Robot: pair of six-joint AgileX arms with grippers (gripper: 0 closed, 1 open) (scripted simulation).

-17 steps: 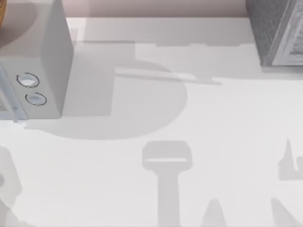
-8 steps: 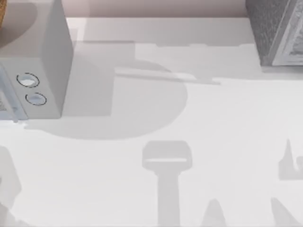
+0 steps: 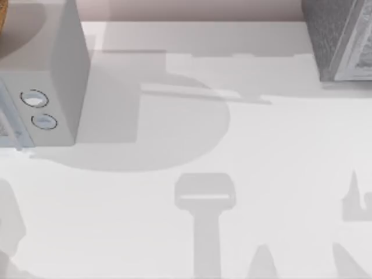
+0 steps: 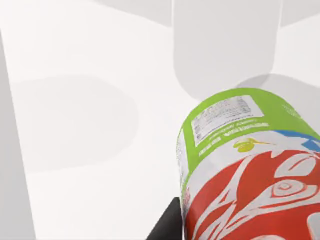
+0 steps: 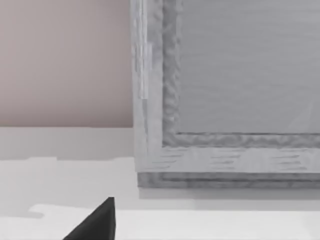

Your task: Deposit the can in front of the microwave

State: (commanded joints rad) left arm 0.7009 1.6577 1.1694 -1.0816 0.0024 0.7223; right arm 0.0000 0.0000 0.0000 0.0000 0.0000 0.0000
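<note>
The white counter [image 3: 250, 139] carries two boxes at its far edge. The microwave [image 3: 40, 75], a large pale grey appliance, stands at the far left, its front with two round white-ringed dials [image 3: 38, 109] facing toward the near side and partly cut off by the left border. A darker speckled-grey box [image 3: 340, 38] with a light framed panel stands at the far right corner, well apart from the microwave. The counter between the two boxes is crossed by grey shadows.

In the left wrist view the can [image 4: 250, 170] is seen close up, above the white counter [image 4: 80, 100]. Its long axis runs along the camera's line of sight: the lime-green lower half with its printed label points away from the wrist toward the counter, and the red, white-patterned upper half lies nearer the camera. A dark finger [image 4: 167, 225] of the left claw lies against the can's side, so the claw appears to be gripping the can.

In the right wrist view the speckled-grey box [image 5: 225, 95] stands close ahead, its framed panel facing the camera, with one dark fingertip [image 5: 97, 222] of the right claw low in the foreground; I cannot tell whether that claw is open or closed.
</note>
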